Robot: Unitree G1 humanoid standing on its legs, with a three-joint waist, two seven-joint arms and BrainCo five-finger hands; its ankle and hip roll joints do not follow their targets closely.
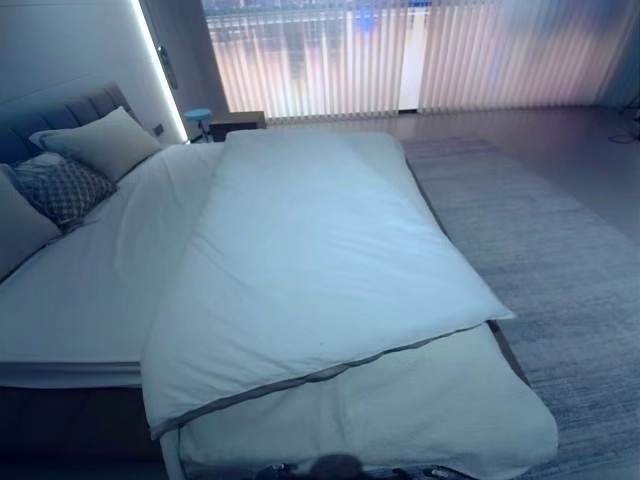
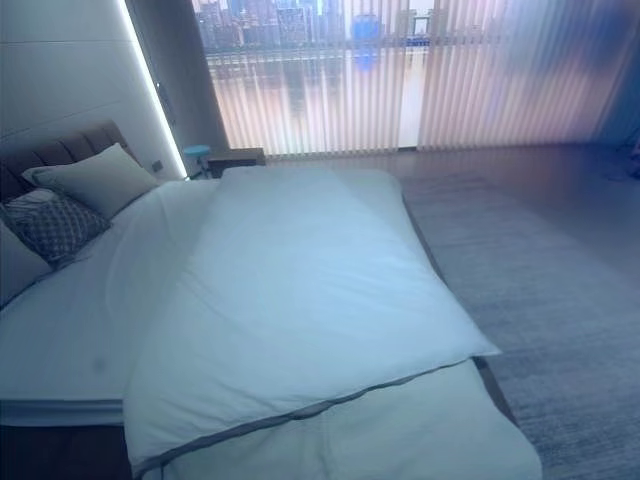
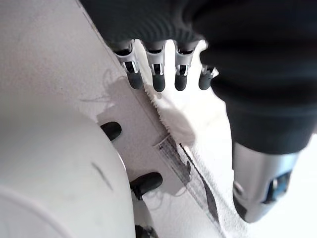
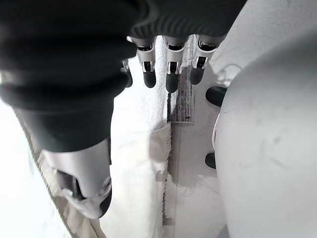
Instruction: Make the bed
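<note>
The far wall was taken by a wide window [image 1: 400, 55] covered with vertical blinds [image 2: 480, 80], and daylight came through the slats in pale pink and blue tones. A bright light strip [image 1: 155, 60] ran down the wall panel [image 2: 60, 70] on the left. Beside it stood a small nightstand [image 1: 238, 122] (a blue object [image 1: 198, 118] stood beside it). A grey rug [image 1: 560, 270] covered the floor [image 1: 540, 130] on the right.

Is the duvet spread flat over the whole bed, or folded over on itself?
Folded over: the duvet lies doubled along the bed's right side, its grey-trimmed edge atop a lower layer, leaving the sheet bare near the pillows.
</note>
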